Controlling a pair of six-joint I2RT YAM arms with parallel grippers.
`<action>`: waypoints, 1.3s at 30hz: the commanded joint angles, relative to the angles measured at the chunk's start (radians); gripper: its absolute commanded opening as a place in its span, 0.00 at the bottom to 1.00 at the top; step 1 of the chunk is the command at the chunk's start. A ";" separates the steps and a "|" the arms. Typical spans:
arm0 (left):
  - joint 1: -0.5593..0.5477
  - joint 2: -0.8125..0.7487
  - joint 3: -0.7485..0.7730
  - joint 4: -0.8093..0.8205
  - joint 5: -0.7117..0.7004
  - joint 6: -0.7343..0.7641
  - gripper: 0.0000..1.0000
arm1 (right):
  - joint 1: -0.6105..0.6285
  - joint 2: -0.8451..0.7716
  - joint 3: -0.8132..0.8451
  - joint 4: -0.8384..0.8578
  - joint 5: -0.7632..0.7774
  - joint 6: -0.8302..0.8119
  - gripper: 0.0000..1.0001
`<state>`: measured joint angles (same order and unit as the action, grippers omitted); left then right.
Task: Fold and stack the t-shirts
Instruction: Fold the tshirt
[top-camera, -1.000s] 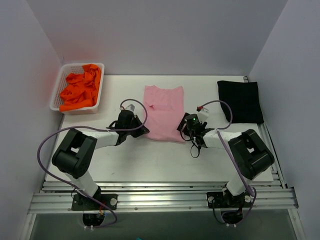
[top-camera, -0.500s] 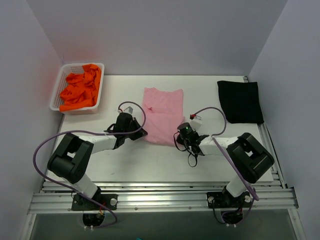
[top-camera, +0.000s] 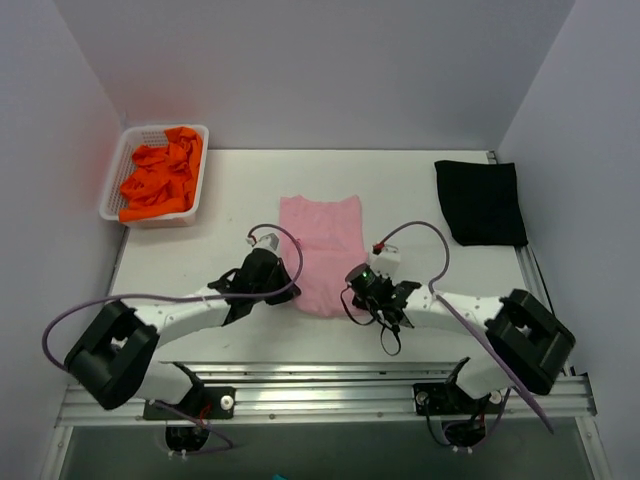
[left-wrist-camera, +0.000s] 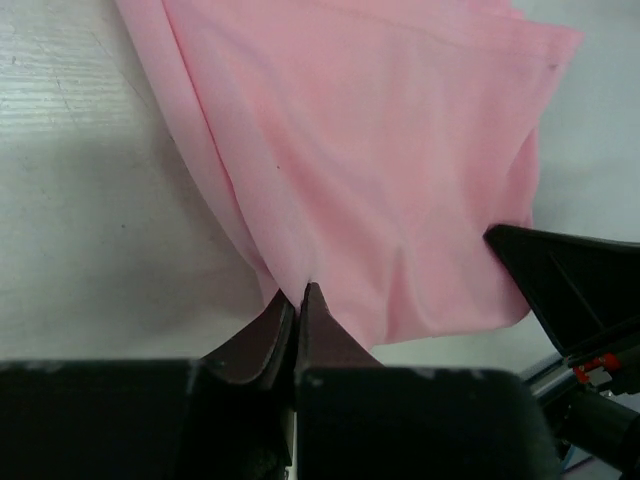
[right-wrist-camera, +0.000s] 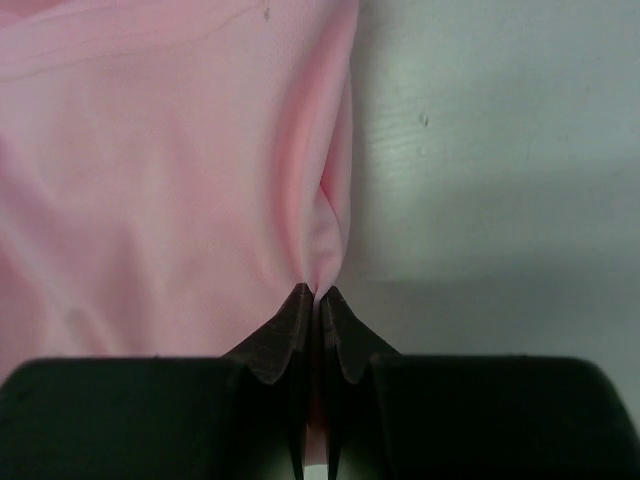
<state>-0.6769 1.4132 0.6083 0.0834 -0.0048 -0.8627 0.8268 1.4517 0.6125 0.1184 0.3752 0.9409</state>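
Top external, pink t-shirt (top-camera: 318, 245), left gripper (top-camera: 288, 288) clamped on near-left corner, right gripper (top-camera: 357, 298) clamped on near-right

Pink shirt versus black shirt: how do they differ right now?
The pink shirt lies in the middle of the table; the black shirt sits at its far right. The pink shirt is pinched at its near edge by the left claw and right claw; the black shirt is untouched. The pink shirt is rumpled; the black shirt is a neat rectangle. Both rest on the table.
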 joint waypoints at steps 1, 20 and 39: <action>-0.038 -0.161 0.004 -0.148 -0.106 -0.012 0.02 | 0.072 -0.167 0.012 -0.275 0.114 0.067 0.00; 0.118 -0.128 0.338 -0.295 -0.123 0.054 0.02 | -0.112 -0.004 0.334 -0.273 0.146 -0.157 0.00; 0.553 1.302 2.347 -0.915 0.497 0.093 0.94 | -0.551 1.028 2.027 -0.823 -0.055 -0.337 1.00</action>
<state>-0.1574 2.6244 2.4619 -0.5037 0.3534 -0.7834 0.3016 2.6099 2.5435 -0.4797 0.3214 0.6407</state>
